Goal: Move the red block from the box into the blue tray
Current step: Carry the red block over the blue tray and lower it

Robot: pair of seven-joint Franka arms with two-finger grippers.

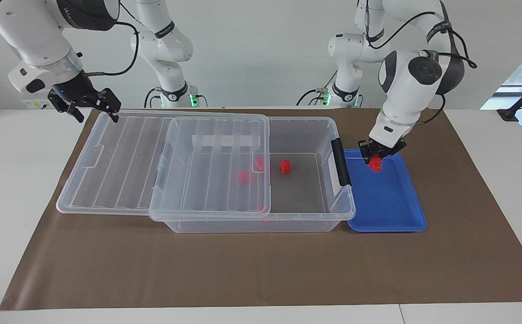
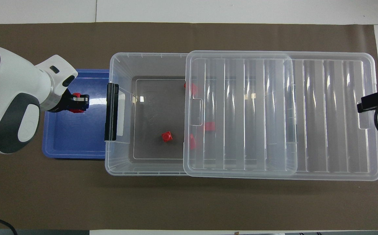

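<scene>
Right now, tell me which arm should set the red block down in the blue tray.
Left. Its end effector is shut on the red block directly over the blue tray. The right end effector waits open at the lid's edge.

Facing view: you're looking from high up across the table, toward the robots, arm bases along the top of the frame, whole brown mat (image 1: 261, 270) visible. Overhead view: you're above the robots' end, looking steeply down, closer in, mat edges cropped at the sides. Both share the box (image 1: 315, 198) (image 2: 149, 65), its slid-off lid (image 1: 161, 166) (image 2: 273, 111) and the blue tray (image 1: 391, 202) (image 2: 74, 143), but half a turn apart: tray is right of centre in facing, left of centre in overhead
</scene>
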